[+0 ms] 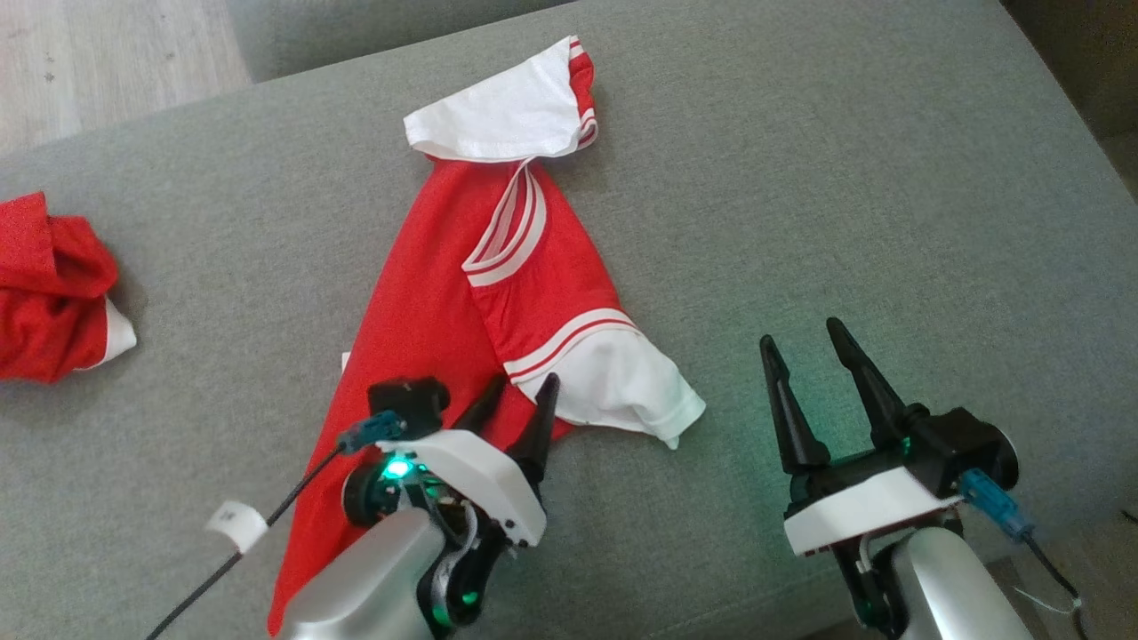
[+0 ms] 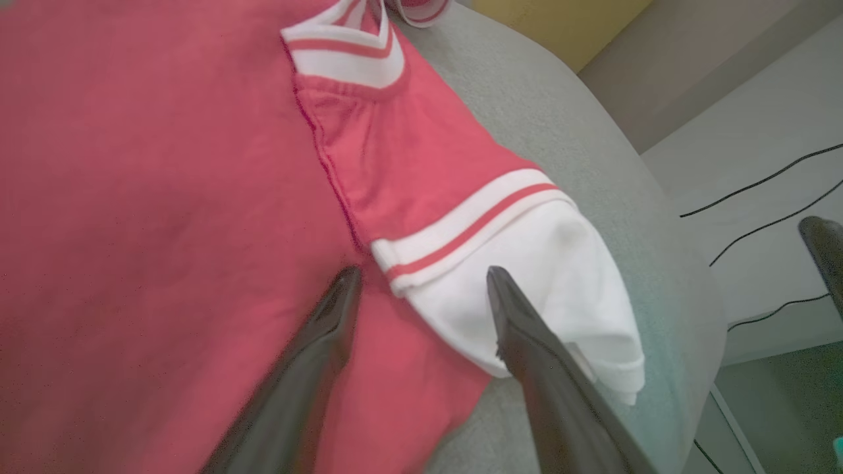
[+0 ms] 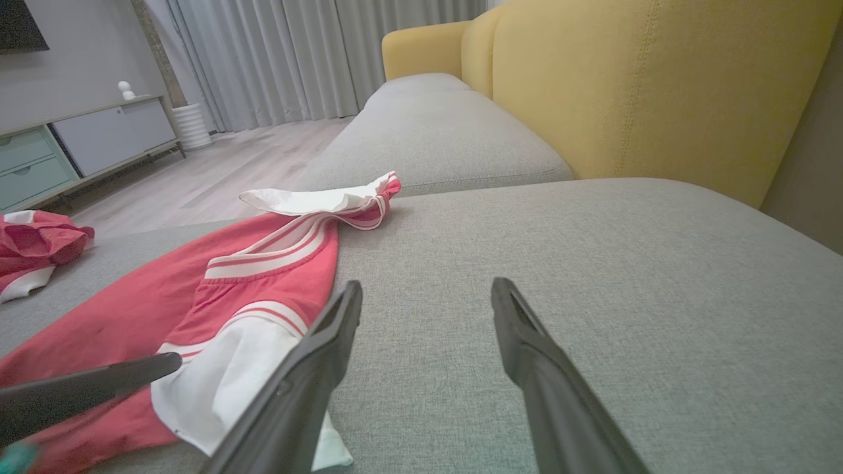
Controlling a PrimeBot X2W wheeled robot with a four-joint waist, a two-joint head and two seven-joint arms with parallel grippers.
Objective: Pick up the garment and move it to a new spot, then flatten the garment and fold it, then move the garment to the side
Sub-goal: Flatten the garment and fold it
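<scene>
The left gripper has its 2 fingers spread wide with nothing between them. One tip is over the red jersey body, the other over its near white sleeve; whether the tips touch the cloth cannot be told. Behind these fingers the left arm covers the jersey's lower part, and the hem runs off the head view's bottom edge. The right gripper is likewise spread and empty over bare grey sofa cushion, near that sleeve but apart from it. Ahead of the left fingers the jersey stretches away to a second white sleeve, folded over. Far to their left lies a crumpled red garment, partly cut off. Ahead and right of the right fingers the cushion is open up to the yellow backrest; wooden floor shows beyond the cushion's far left edge.
</scene>
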